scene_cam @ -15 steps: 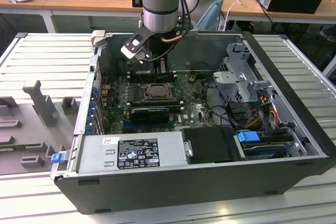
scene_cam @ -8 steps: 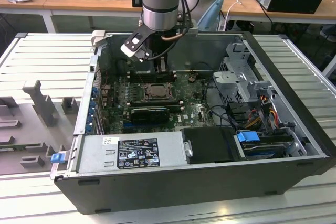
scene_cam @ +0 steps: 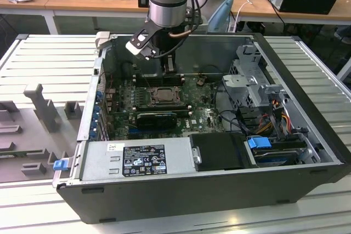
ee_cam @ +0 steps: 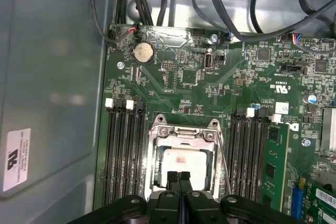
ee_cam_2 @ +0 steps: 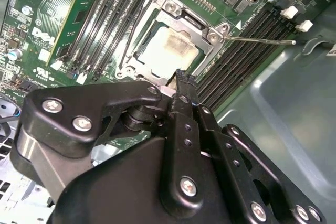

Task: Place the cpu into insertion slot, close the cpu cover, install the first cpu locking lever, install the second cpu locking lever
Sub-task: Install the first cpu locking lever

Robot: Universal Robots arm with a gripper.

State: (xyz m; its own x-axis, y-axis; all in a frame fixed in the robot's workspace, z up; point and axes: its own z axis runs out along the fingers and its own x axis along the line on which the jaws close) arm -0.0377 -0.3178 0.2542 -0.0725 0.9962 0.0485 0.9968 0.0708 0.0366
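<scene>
The cpu (ee_cam: 181,162), a small flat square chip with a pale silver-beige metal top, lies flat in the insertion slot (ee_cam: 157,129), the small dark square socket with a silvery metal rim on the green circuit board (ee_cam: 236,82). The cpu cover (ee_cam: 185,135), a thin silvery metal frame plate with a square cut-out, lies down over it, and the chip's top shows through the opening. A locking lever (ee_cam_2: 262,40), a thin silvery wire rod, reaches out from one corner of the socket across the long black memory slots (ee_cam_2: 236,61). My gripper (ee_cam: 178,178) hangs just over the socket's edge, jaws drawn narrow, the two black fingertips (ee_cam: 172,178) touching each other; they pinch nothing. In the exterior view my gripper (scene_cam: 169,72) stands low inside the open dark grey computer case (scene_cam: 307,152), above the socket.
</scene>
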